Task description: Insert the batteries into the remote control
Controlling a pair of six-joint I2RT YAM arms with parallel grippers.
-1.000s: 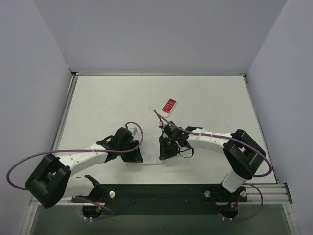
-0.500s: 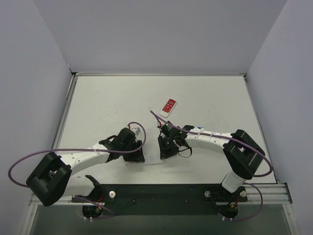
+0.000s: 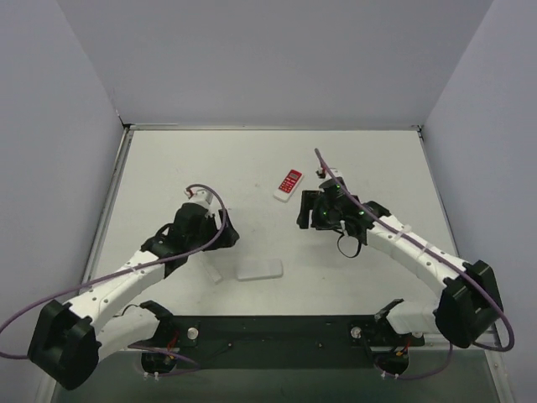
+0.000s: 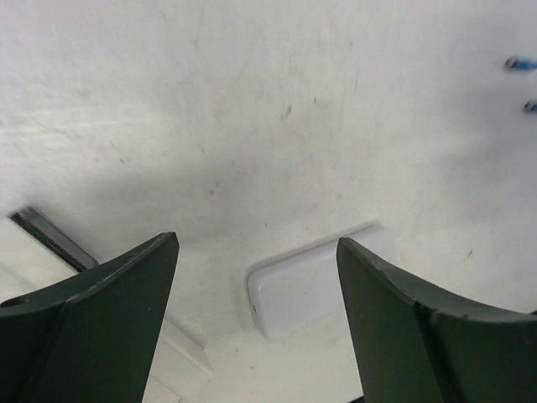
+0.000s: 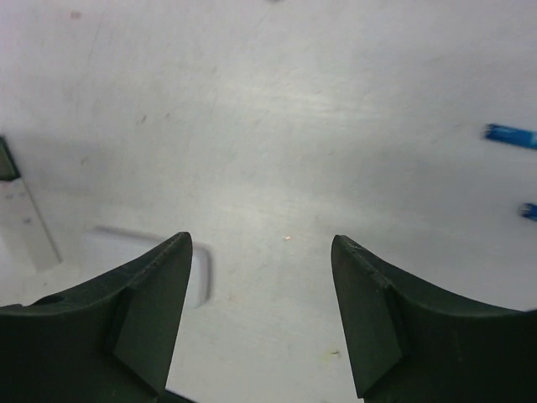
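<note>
The left tool (image 4: 256, 243) and right tool (image 5: 260, 239) are wide open, empty, over the pale desk (image 3: 185, 168), drawing back up and away from the white piece. Two thin blue cylindrical batteries (image 5: 509, 134) lie at the right wrist view's right edge.

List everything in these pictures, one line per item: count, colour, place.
batteries: two seen, blue, on the table at the right edge of both wrist views; not made out from above
remote: one, red with a white end, mid-table towards the far side
flat rounded piece: one, white, near side of the table between the arms; remote or cover, cannot tell
table: one, white, scuffed
mounting rail: one, black, along the near edge
left arm: one, white and black, left side
right arm: one, white and black, right side
left fingers: two, black, open, above the white piece
right fingers: two, black, open, holding nothing
</note>
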